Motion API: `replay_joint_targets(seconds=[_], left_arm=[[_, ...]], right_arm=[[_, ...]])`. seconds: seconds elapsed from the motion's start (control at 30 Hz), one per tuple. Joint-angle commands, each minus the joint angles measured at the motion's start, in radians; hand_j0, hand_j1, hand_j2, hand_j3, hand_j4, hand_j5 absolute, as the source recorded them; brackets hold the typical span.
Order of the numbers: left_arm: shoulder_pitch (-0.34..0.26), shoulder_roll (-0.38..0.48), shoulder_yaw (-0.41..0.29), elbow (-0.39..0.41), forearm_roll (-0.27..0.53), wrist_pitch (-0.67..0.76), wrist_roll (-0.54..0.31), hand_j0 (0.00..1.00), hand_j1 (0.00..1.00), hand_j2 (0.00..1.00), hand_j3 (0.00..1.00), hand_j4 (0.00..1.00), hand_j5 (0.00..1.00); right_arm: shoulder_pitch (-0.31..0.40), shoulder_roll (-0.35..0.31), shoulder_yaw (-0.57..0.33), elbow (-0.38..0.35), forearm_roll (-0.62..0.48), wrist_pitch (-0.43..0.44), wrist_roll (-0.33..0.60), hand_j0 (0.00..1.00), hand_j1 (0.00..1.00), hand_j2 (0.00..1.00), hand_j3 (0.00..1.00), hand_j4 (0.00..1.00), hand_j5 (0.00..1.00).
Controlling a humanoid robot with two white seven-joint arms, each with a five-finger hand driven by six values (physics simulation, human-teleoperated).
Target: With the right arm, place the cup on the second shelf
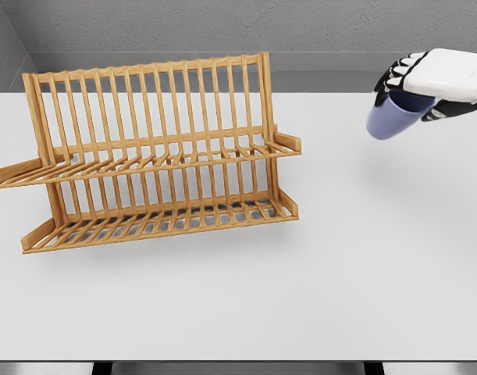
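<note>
The right hand (425, 82) enters from the right edge and holds the cup (394, 116) above the table (363, 258). The fingers (393, 78) are curled around the cup's upper wall, gripping it; the cup body projects below and to the left of them, tilted, with its base pointing down toward the table. No contact between cup and table is visible; a faint shadow lies below the cup. The rack (156, 156) stands well apart from the fingers, to their left and lower in view. It has two slatted tiers: an upper shelf (168, 160) and a lower shelf (164, 219). Both appear unoccupied. The left hand is not in view. Judged step: transport, with the grasp complete and placement not yet begun. Which tier counts as "second" cannot be told from the view; the upper one is the likely target. The next move calls for carrying the cup leftward across the table, clearing the rack's right end bracket, levelling the cup, and lowering it onto the slats before release.
</note>
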Motion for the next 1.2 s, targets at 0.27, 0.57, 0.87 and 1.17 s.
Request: replay_joint_targets(seconds=[0.27,0.57,0.87,1.17], left_arm=[[0.0,0.0,0.0,0.0,0.0,0.0,0.0,1.0,1.0,1.0,1.0,1.0,1.0],[0.0,0.0,0.0,0.0,0.0,0.0,0.0,1.0,1.0,1.0,1.0,1.0,1.0],[0.0,0.0,0.002,0.0,0.0,0.0,0.0,1.0,1.0,1.0,1.0,1.0,1.0],[0.0,0.0,0.0,0.0,0.0,0.0,0.0,1.0,1.0,1.0,1.0,1.0,1.0]], right_arm=[[-0.012,0.008,-0.019,-0.085,-0.005,0.003,0.0,0.57,0.57,0.57,0.57,0.57,0.57],[-0.025,0.009,-0.025,-0.151,-0.005,0.005,0.0,0.57,0.57,0.57,0.57,0.57,0.57],[-0.044,0.035,-0.036,-0.2,-0.005,0.005,0.0,0.57,0.57,0.57,0.57,0.57,0.57],[-0.051,0.078,-0.033,-0.235,-0.007,0.005,0.0,0.58,0.58,0.58,0.58,0.58,0.58]])
